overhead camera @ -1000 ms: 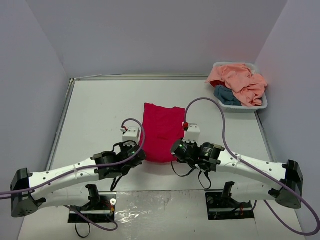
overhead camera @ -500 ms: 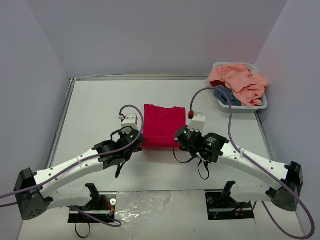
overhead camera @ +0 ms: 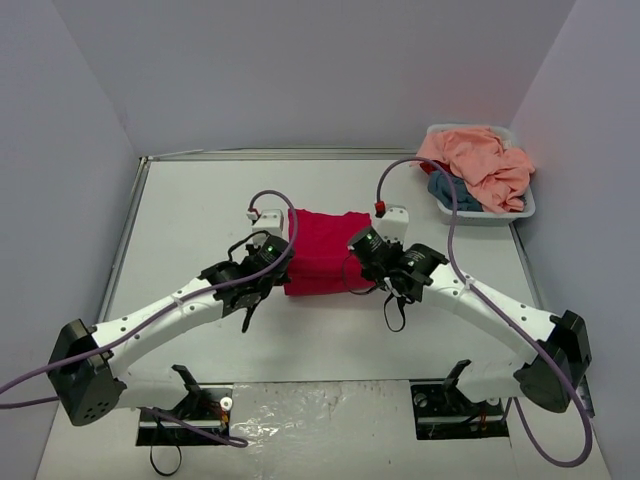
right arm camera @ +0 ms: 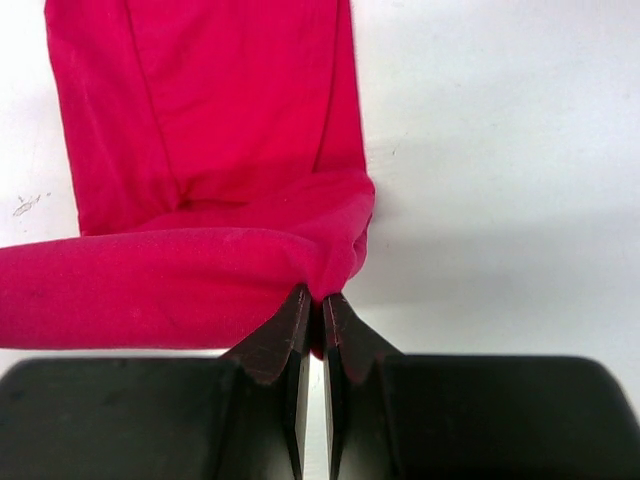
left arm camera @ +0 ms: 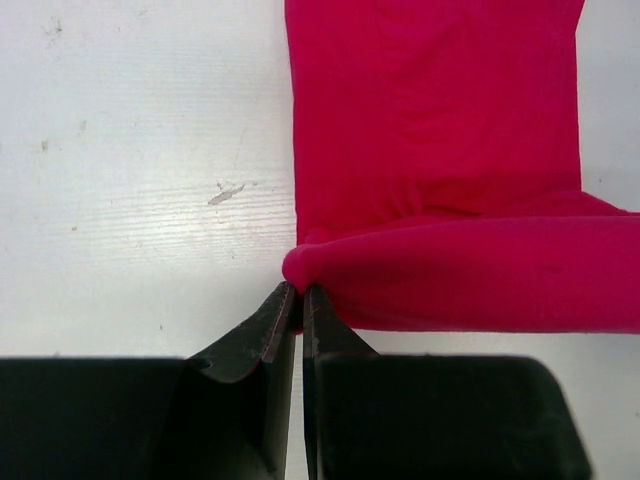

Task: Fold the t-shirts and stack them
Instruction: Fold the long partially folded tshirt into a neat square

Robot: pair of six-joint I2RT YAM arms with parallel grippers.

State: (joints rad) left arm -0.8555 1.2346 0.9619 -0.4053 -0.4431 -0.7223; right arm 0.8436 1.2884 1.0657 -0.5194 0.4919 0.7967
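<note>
**Red t-shirt mid-fold, both claws pinching its near corners**

Top view: the red t-shirt [overhead camera: 322, 250] lies on the surface [overhead camera: 200, 220], well apart from the basket [overhead camera: 527, 207], to its left and nearer the arm bases. The left claw [overhead camera: 287, 272] and right claw [overhead camera: 352, 270] sit at the shirt's two near corners, one per side. The likely reason is to keep the edge level and taut so the near half can go over the far half squarely. The peach t-shirts [overhead camera: 480, 160] and a teal t-shirt [overhead camera: 450, 190] are heaped inside the basket, unfolded, probably queued. No writing is readable.

Left wrist: the left claw [left arm camera: 300, 300] is pressed together on the shirt's [left arm camera: 430, 130] left corner. The cloth bulges into a rounded roll just past the tips and overlaps the flat part beyond. The surface [left arm camera: 140, 150] is bare beside it. No label or print shows.

Right wrist: the right claw [right arm camera: 315, 305] is pinched on the right corner of the shirt [right arm camera: 220, 120], with the same roll lifted over the flat layer. The surface [right arm camera: 500, 150] shows to the right. No neck label is in view, so it is probably folded inside.
</note>
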